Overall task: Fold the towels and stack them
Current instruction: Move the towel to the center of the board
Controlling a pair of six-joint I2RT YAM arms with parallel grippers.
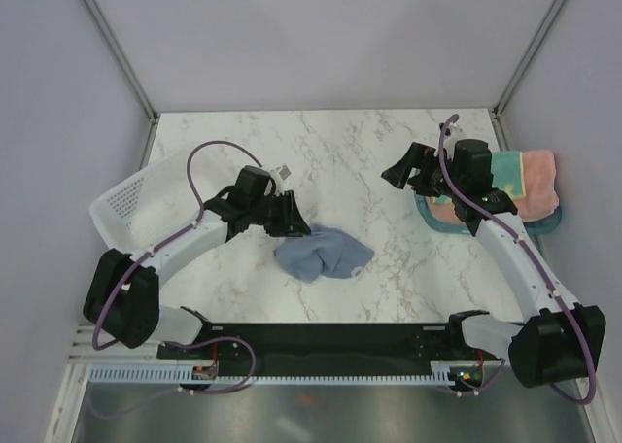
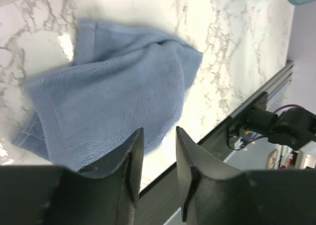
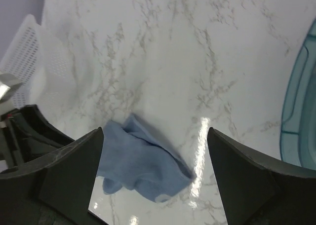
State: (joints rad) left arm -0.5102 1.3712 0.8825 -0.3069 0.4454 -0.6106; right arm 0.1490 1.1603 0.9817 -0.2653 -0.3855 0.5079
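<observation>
Roughly centred on the marble table (image 1: pixel 340 152) lies the blue-grey towel (image 1: pixel 321 254), crumpled; the folded towels (image 1: pixel 530 176) sit on a tray (image 1: pixel 439 224) at the right. It is probably light, limp and grippy, so a hemmed corner suits pinching. The left gripper (image 1: pixel 289 220), fingers narrowly parted and empty, hovers beside it. The right gripper (image 1: pixel 400 174) is spread wide.

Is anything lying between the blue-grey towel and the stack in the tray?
Nothing visible: bare marble runs from the blue-grey towel to the tray holding the folded towels. Only the open right gripper hangs near the tray's edge.
</observation>
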